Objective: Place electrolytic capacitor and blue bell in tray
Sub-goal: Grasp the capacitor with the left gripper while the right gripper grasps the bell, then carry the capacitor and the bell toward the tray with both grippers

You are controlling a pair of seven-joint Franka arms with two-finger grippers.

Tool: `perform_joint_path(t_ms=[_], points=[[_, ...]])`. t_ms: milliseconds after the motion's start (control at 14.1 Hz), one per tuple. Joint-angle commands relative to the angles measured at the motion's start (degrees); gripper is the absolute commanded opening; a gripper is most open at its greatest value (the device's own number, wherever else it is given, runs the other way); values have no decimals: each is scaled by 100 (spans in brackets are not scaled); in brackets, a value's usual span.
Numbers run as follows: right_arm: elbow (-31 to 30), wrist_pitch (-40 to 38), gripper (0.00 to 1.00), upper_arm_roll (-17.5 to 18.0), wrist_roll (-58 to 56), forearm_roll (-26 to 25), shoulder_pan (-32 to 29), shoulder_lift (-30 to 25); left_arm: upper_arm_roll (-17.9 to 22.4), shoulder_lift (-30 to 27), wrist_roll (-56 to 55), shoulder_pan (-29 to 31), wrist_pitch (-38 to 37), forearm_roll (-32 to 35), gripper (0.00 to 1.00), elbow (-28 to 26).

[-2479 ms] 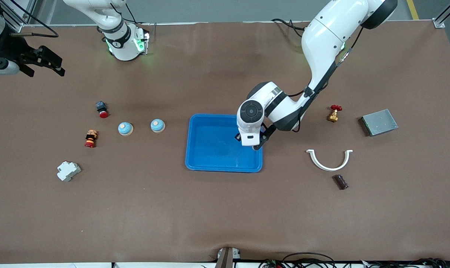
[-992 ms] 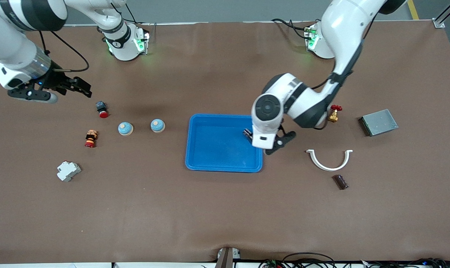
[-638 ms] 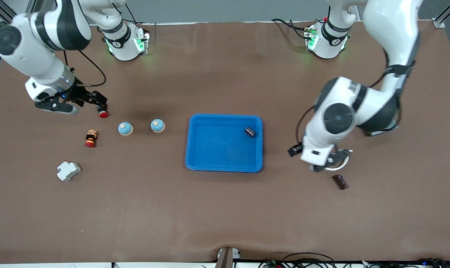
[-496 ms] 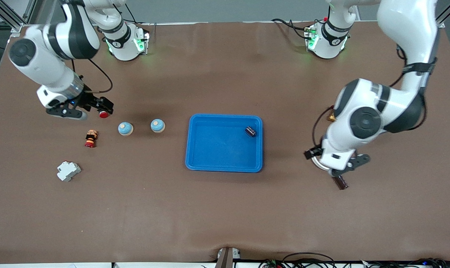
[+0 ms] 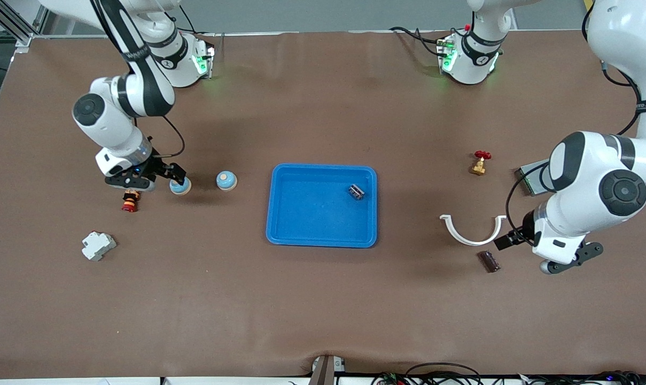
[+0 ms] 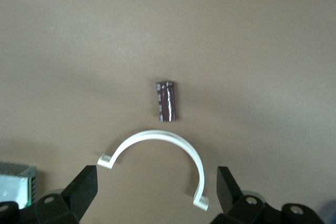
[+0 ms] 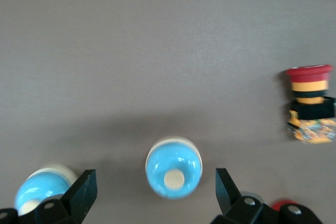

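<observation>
**Ana:** Both arms have swung away from where they were a moment ago. The left gripper (image 5: 548, 253), which was at the blue tray (image 5: 280, 235), now hangs out toward the left arm's end of the table, well apart from the tray, fingers (image 6: 84, 186) spread wide and holding nothing.

**Ben:** And it left something in the tray: a small dark electrolytic capacitor (image 5: 357, 191) lies inside, close to the tray corner toward the left arm's end and away from the front camera.

**Ana:** The right gripper (image 5: 157, 176) has come in from the table edge and now sits low at the right arm's end, well apart from the tray. Its fingers (image 7: 83, 190) are wide apart too, with one blue bell (image 5: 180, 185) right between them in the wrist view. Whether they touch it, nobody can tell.

**Ben:** A second blue bell (image 5: 226, 181) stands between that one and the tray, untouched.

**Ana:** A red and yellow push button (image 5: 130, 201) lies farther from the tray than the bells, and a white breaker (image 5: 98, 246) farther still.

**Ben:** On the left arm's end, going out from the tray: a white curved clip (image 5: 472, 229), a brown capacitor (image 5: 489, 261) just beside it and nearer the front camera, a red-handled brass valve (image 5: 480, 162), and a grey metal box (image 5: 531, 181) partly under the arm.
</observation>
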Motion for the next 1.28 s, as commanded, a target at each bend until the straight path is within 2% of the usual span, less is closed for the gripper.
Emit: perform_joint_path(t_ms=[0,283,708,992,1062,1133,1204], points=[[32,556,100,-28,9,26,46,550,-11,192,-42,45,372,40,100,-37],[15,979,100,-28,-17,26,55,1034,50,579,-112,133,707,93,100,-28],[-3,1059,100,-28,-26,26,46,1202,252,983,-454,247,987,102,100,-28],[-29,1016,100,-28,-26,26,28,1263,314,1326,-1358,169,1445,110,100,-28],[-55,1007,88,-28,-52,26,28,1263,314,1353,-1534,151,1446,111,100,-20],[-56,980,28,-28,-35,26,28,1255,314,1362,-1623,107,1446,111,100,-20],[-56,980,0,-28,0,26,28,1254,323,1397,-1650,63,1446,111,100,-2]])
